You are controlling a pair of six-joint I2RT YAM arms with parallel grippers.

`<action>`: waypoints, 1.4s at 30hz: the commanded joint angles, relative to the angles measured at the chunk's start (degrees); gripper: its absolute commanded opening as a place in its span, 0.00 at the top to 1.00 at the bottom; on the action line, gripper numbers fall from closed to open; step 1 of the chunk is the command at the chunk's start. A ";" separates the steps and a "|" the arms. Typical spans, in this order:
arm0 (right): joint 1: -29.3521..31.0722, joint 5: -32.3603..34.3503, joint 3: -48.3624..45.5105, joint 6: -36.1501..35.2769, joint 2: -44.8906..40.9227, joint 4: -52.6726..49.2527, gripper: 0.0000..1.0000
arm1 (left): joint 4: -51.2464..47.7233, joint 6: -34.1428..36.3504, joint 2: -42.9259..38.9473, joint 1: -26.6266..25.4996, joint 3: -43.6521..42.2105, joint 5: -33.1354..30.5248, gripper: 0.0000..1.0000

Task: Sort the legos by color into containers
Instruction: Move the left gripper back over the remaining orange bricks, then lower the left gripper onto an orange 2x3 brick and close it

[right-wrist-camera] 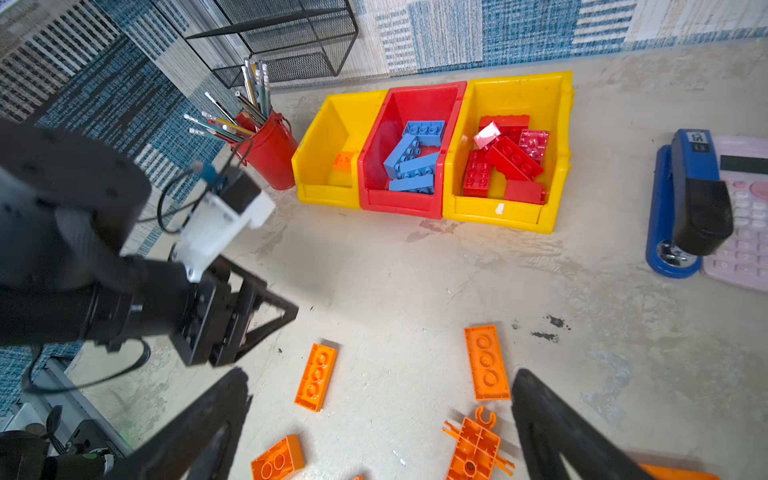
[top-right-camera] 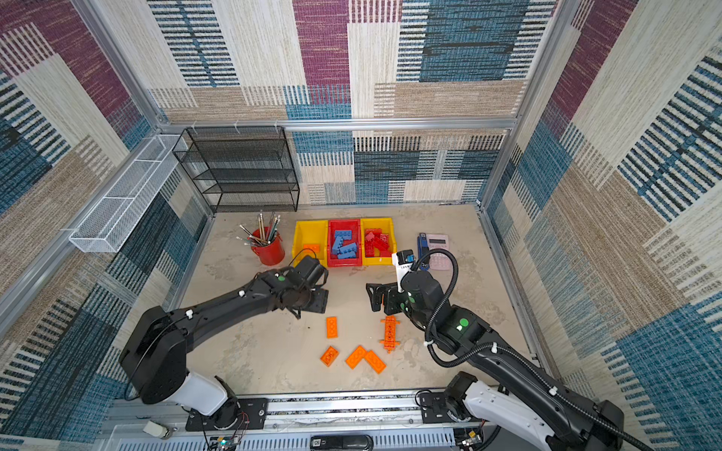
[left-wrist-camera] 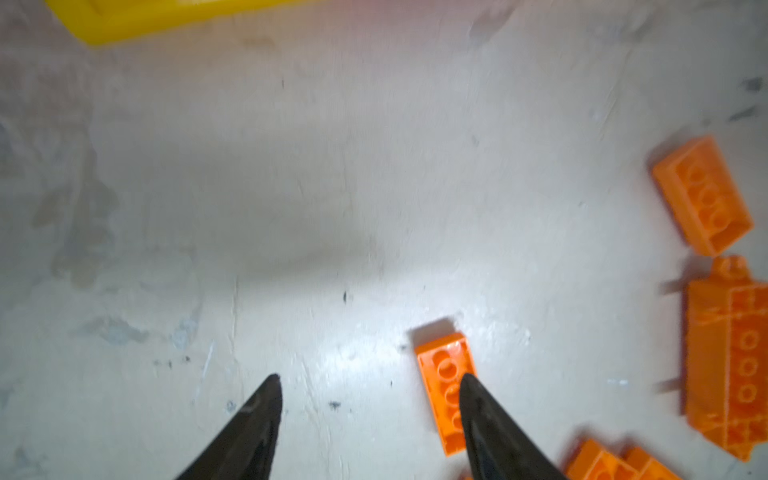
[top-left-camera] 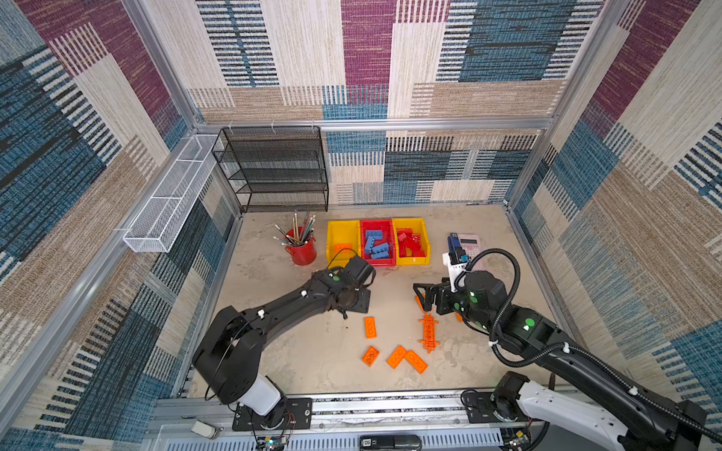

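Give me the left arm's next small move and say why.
Probably shift the left gripper sideways until the nearest orange brick sits in its gap. The jaws stand open and empty, but in the left wrist view that brick shows partly behind one fingertip, off centre, so closing here would likely miss it.

Robot lab cell, aluminium frame (top-left-camera: 429, 124), patterned wall panels (top-left-camera: 367, 47)

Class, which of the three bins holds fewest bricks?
The yellow bin beside the pencil cup: one orange brick shows inside; the red bin and other yellow bin hold several.
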 commanded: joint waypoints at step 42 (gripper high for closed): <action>0.46 -1.02 -4.56 3.58 -4.54 -1.04 0.01 | 8.35 -9.79 11.11 -10.70 -3.42 -1.55 0.65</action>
